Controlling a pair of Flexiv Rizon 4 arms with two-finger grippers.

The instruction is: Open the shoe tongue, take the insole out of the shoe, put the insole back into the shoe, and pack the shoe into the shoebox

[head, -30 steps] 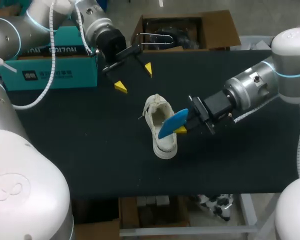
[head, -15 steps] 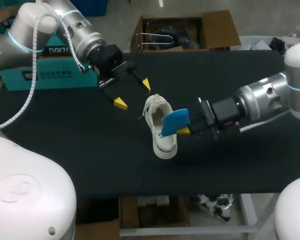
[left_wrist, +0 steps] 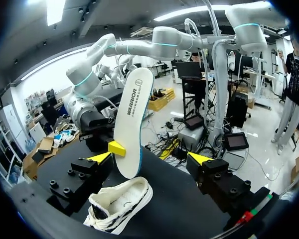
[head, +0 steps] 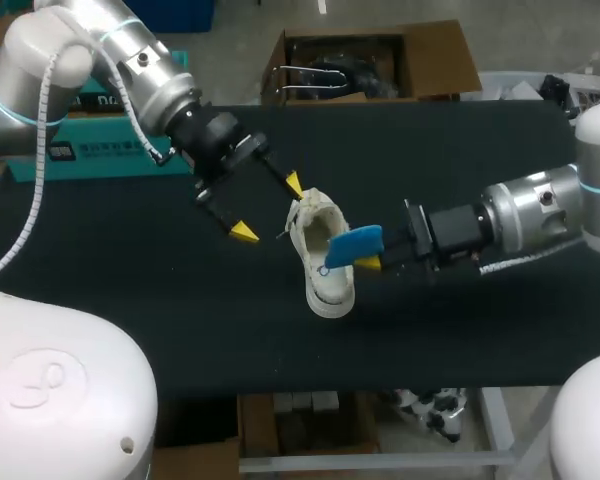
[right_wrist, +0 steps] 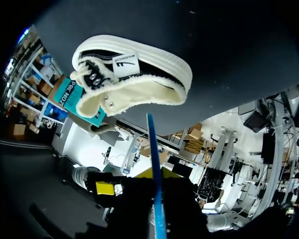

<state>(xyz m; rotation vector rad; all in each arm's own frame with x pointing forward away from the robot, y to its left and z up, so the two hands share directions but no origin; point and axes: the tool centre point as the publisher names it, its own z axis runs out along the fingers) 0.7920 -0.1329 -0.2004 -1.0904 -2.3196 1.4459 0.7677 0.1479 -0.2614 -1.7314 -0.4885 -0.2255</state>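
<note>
So from where I'm standing, the left arm (head: 130, 65) comes in from the far left corner and angles down over the table (head: 160, 310) toward the middle. Its wrist is tipped so the fingers point at the toe end of the shoe (head: 329, 294). The left gripper (head: 269, 208) has its fingers spread really wide with nothing in between them. One yellow tip sits right up against the laces, though I honestly can't tell if it's touching. The other tip hangs out over bare table on the left side of the shoe, a little apart from it.

The right arm (head: 540, 205) reaches in from the right side, stretched out pretty much level and low over the table. The right gripper (head: 372, 258) is pinching the blue insole (head: 352, 246) by one end, both fingers clamped on it. The insole is held on edge, up off the table. Its free end pokes over the shoe's opening, about mid-length, coming in from the shoe's right side.

From the left wrist camera, the insole stands tall just ahead of that gripper's fingers, pale side facing it. The shoe is lower down between them, nearer one finger.

The shoe itself is white and sits upright on its sole around the middle of the table, toe toward the far edge.

A teal box (head: 90, 150) sits at the far left edge behind the left arm, well apart from the shoe.
</note>
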